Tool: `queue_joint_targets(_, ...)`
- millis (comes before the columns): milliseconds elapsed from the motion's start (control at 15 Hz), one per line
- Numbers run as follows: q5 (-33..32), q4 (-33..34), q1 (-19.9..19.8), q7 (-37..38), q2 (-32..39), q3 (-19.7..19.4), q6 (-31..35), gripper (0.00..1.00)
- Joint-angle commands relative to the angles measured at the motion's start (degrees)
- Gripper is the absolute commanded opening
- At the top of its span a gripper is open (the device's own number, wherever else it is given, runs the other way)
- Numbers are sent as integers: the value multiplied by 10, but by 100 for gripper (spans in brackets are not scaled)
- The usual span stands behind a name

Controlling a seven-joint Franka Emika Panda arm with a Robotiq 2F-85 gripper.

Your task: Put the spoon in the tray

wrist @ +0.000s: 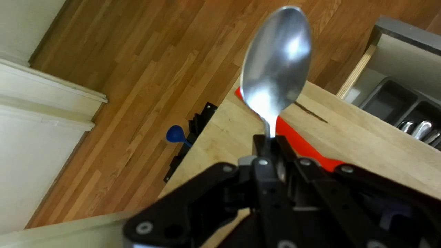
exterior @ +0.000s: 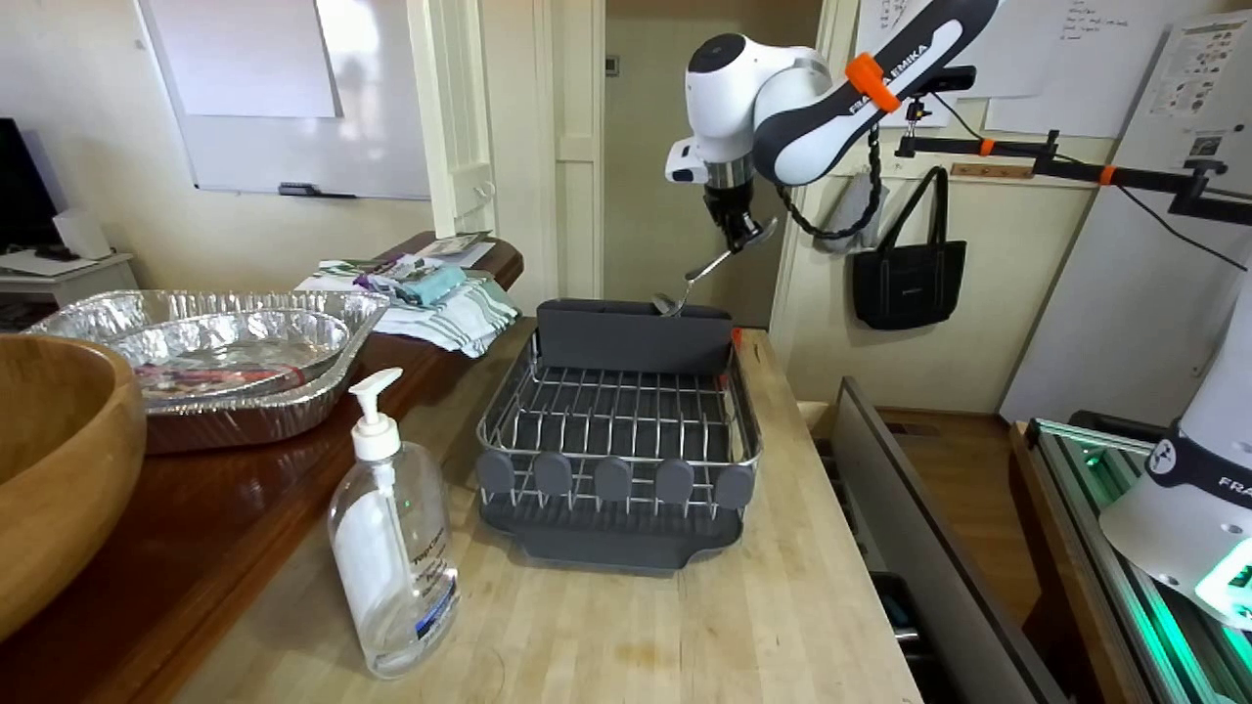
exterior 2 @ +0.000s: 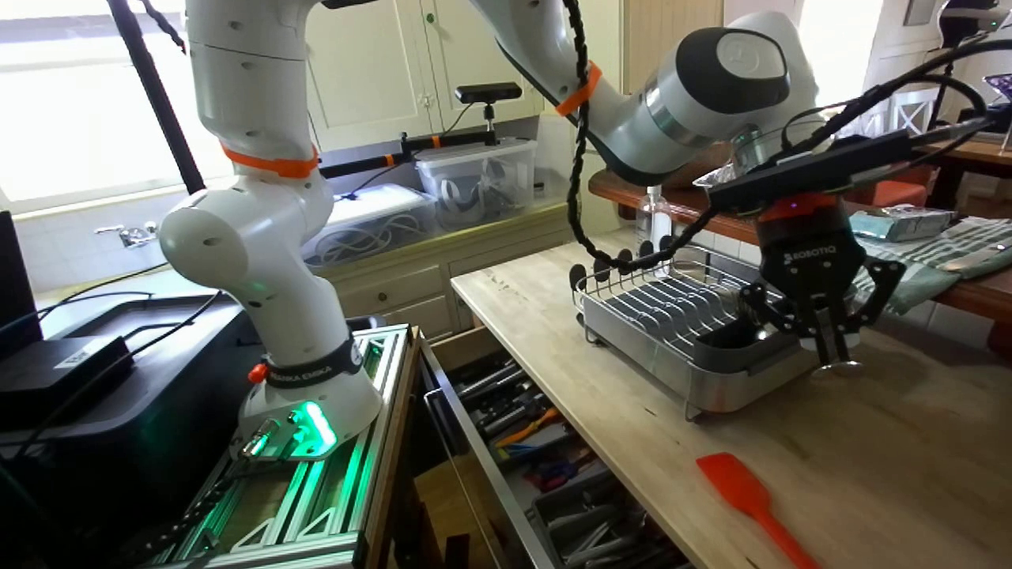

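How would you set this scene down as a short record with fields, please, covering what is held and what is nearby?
gripper: shut on the spoon
spoon pose: raised above counter height, its shiny bowl free of the grip
work surface: wooden counter
dish rack: on the counter
spatula: red, lying on the counter
pump bottle: clear, upright, near the dish rack but apart from it
drawer: open, with cutlery inside
status: spoon not yet released

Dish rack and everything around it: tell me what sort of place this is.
Most likely a kitchen: a dish rack stands on a wooden counter, an open drawer holds metal utensils, and what looks like a faucet shows in an exterior view.
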Motion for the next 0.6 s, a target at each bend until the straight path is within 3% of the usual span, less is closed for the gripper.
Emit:
queue_joint_targets(0, -45, -74, 9, 19, -56, 7, 35, 2)
queue_joint_targets(533, -117, -144, 22, 47, -103, 19, 67, 2)
